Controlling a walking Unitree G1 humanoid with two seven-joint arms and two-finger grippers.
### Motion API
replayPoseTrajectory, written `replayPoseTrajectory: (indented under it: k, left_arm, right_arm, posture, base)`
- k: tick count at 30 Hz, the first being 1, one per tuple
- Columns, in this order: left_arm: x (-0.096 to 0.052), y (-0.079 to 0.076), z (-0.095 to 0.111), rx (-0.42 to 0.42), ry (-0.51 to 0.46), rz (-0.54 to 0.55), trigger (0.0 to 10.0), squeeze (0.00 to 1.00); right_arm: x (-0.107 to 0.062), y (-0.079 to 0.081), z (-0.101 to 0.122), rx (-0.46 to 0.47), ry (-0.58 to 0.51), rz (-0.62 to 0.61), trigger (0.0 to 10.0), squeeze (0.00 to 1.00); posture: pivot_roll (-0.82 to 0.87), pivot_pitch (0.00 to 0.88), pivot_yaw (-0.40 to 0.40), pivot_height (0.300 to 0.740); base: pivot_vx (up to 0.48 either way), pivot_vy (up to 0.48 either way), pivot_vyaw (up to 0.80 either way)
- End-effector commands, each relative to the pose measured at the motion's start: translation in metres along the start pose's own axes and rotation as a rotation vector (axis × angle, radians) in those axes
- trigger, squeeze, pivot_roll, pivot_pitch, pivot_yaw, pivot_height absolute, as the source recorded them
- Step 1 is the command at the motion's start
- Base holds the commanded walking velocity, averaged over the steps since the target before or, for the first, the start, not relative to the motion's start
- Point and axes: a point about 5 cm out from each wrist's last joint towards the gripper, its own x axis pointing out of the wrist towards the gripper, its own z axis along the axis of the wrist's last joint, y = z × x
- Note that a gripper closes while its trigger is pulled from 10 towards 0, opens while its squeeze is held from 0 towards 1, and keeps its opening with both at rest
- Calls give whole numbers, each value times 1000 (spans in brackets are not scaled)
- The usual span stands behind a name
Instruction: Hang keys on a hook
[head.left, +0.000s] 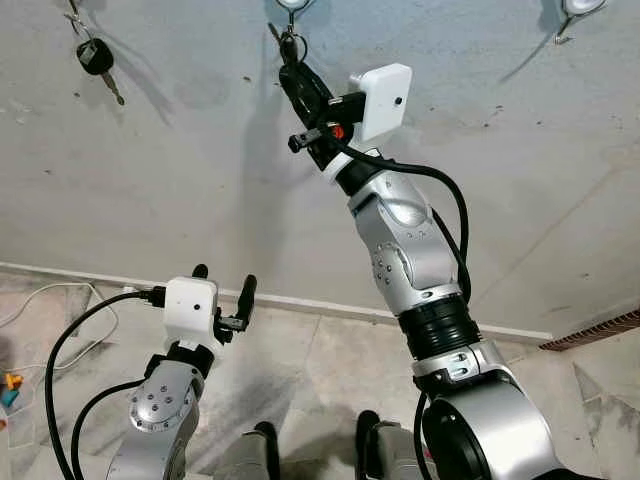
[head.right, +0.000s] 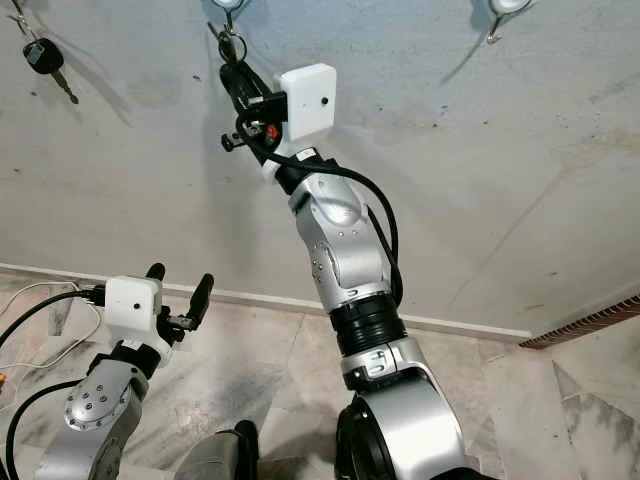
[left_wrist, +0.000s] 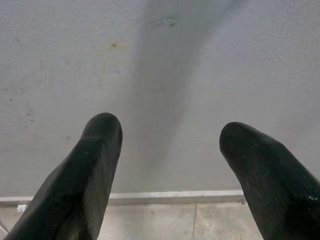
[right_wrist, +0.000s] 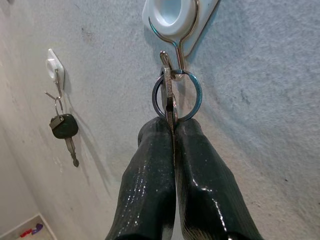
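A: Item 1, right gripper (right_wrist: 172, 131)?
B: Raised at the wall (head.left: 520, 180), clenched on the keys (right_wrist: 169, 102); their ring (right_wrist: 195, 95) is looped on the middle hook (right_wrist: 175, 57).
A: Item 2, left gripper (head.left: 224, 285)?
B: Low near the floor (head.left: 330, 360), fingers (left_wrist: 85, 175) spread, grasping nothing.
A: Other stock?
B: 1 black car key (right_wrist: 65, 127) on the neighbouring hook (right_wrist: 54, 67).

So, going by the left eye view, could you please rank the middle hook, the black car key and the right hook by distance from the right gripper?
1. Middle hook, just above the right gripper.
2. Black car key, far to its left.
3. Right hook, farther off to its right.
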Motion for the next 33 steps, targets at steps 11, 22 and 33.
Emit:
replayPoseTrajectory:
  k: [11,22,33]
  left_arm:
    - [-4,2,-6,10,29,16,10000,0]
    - [-2,4,-1,7,12,21,10000,0]
    - [-2,1,-2,3,12,19,10000,0]
  right_arm:
    - [8,24,-5,97,6,75,10000,0]
    - [1,25,-5,82,9,80,10000,0]
    - [5,32,12,-18,-46,138,10000,0]
  posture:
    - [135,291,52,740]
    - [132,292,52,740]
    - [129,295,48,740]
  base:
    - [0,0,0]
    - [0,0,0]
    - [0,0,0]
